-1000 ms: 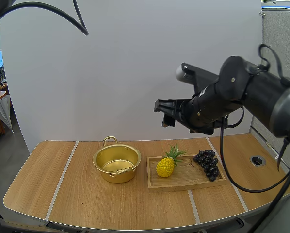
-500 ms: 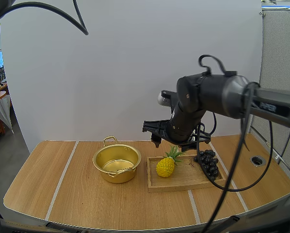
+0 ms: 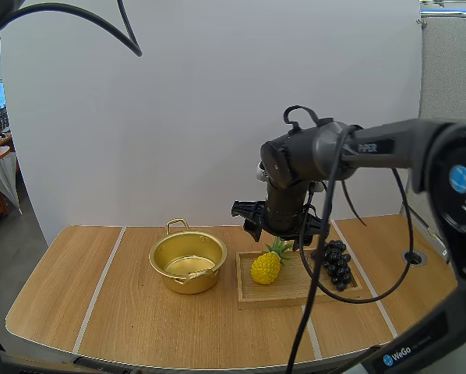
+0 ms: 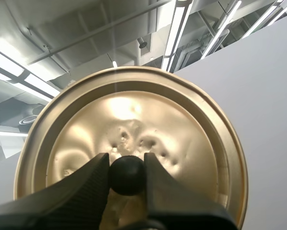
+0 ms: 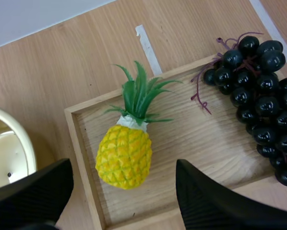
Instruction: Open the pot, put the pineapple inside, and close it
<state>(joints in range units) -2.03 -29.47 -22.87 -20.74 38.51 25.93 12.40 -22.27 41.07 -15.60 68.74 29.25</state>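
A yellow pineapple [image 3: 267, 265] [image 5: 125, 153] with a green crown lies at the left end of the wooden tray [image 3: 284, 294] [image 5: 191, 143]. My right gripper [image 3: 278, 231] [image 5: 122, 194] hangs open just above it, one finger on each side. The golden pot [image 3: 188, 261] [image 5: 6, 153] stands open, without its lid, left of the tray. In the left wrist view my left gripper [image 4: 127, 172] is shut on the black knob [image 4: 127, 175] of the golden lid [image 4: 134, 139], which is held up in the air.
A bunch of dark grapes [image 3: 333, 261] [image 5: 261, 103] lies at the right end of the tray. The table [image 3: 100, 312] has bare wood left of and in front of the pot. A round hole [image 3: 414, 257] sits near the table's right edge.
My right arm has swung left and down from high at the right to just above the pineapple. The pot, tray and fruit have not moved.
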